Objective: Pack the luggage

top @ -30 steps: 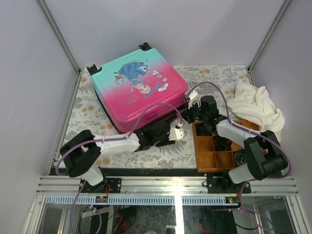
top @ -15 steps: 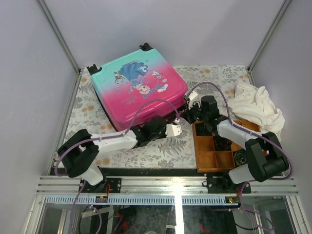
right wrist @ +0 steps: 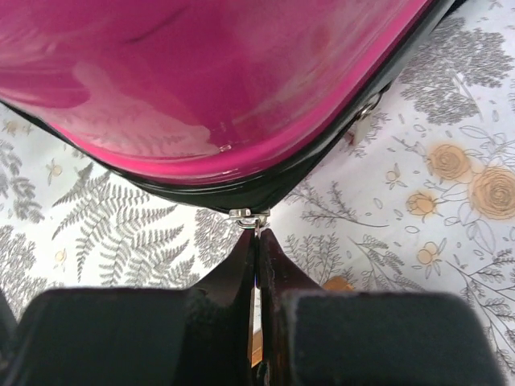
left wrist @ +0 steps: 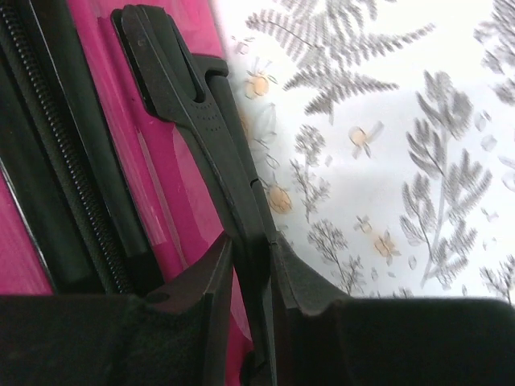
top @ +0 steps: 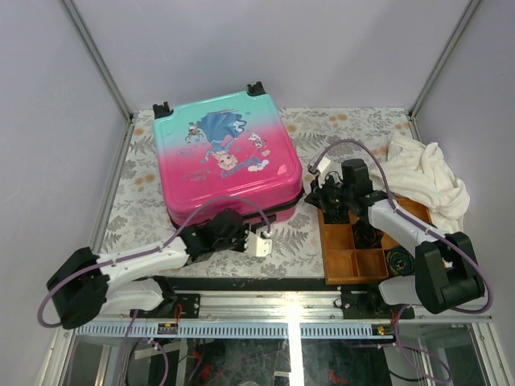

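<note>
Top external, luggage [top: 229,161] flat, wheels [top: 256,88] far side

The left arm [top: 137,259] lies low, reaching from the table's [top: 322,129] near-left corner toward the middle — the left gripper [left wrist: 251,241] clamped on a black handle [left wrist: 201,112], fingers [left wrist: 211,277] on either side. The right arm [top: 398,225] folds in from the near-right corner, the right gripper [right wrist: 257,237] closed tight, fingertips meeting at a silver zipper pull [right wrist: 248,215].
</note>
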Tool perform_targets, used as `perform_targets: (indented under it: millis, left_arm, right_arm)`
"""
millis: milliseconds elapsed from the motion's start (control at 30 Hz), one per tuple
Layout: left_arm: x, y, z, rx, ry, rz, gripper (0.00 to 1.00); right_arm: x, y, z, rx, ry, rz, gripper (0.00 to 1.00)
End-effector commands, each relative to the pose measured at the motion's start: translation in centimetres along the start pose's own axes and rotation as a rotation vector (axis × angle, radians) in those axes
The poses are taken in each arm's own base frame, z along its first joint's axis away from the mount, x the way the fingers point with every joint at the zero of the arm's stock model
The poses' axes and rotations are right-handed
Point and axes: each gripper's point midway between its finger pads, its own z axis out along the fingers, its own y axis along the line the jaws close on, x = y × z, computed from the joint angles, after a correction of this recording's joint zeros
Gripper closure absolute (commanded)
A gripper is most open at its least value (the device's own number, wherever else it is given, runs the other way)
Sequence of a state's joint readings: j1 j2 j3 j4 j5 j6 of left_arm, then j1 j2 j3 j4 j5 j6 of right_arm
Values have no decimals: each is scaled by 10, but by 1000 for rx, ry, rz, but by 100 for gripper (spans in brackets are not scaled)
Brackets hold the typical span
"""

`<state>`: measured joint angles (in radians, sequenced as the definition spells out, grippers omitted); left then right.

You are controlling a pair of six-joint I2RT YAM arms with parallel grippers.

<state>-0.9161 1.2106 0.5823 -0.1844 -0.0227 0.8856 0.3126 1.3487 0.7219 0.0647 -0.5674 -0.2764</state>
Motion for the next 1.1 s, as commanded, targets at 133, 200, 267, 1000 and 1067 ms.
perform_targets:
  millis: [133, 200, 267, 1000, 1067]
  left_arm:
    - [82, -85, -40, 325, 176, 265, 100]
    - [82, -89, -41, 351, 169, 281, 100]
    - [80, -91, -40, 371, 158, 295, 100]
    - [40, -66, -45, 325, 68, 194, 86]
    - [25, -50, -49, 289, 51, 157, 65]
  right_arm:
    - [-14, -45, -18, 120, 21, -73, 100]
    - [-24, -49, -11, 99, 4, -75, 100]
    - [-34, -53, -3, 83, -14, -80, 100]
    - [-70, -83, 36, 53, -74, -6, 100]
    - [-72, -77, 30, 39, -78, -15, 100]
